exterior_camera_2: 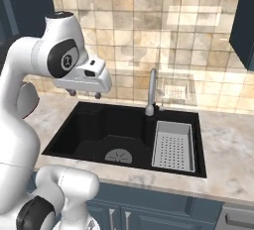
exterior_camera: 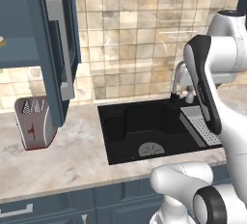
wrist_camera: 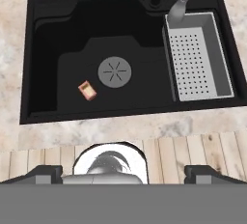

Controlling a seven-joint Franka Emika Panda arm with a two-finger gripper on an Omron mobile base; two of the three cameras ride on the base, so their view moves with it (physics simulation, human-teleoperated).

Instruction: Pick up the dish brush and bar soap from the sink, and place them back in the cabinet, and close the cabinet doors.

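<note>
**Sink station: soap in basin, pincer released**

- Black rectangular recessed sink (wrist_camera: 53, 49), set in the beige marble desk (exterior_camera: 58, 160), with a round grey drain (wrist_camera: 115, 72) at the middle of its floor.
- Small reddish-brown rectangular bar soap (wrist_camera: 87, 90): on the sink floor, just beside the drain, towards the desk's front edge.
- Grey perforated strainer tray (wrist_camera: 198, 56): in the sink's right part, below the curved metal faucet (exterior_camera_2: 151, 92).
- Two-finger pincer (exterior_camera_2: 84, 94): above the sink, jaws wide apart, holding nothing.
- Dark blue-grey cabinet door (exterior_camera: 55, 49): open above the red-and-silver toaster (exterior_camera: 34, 121).
</note>
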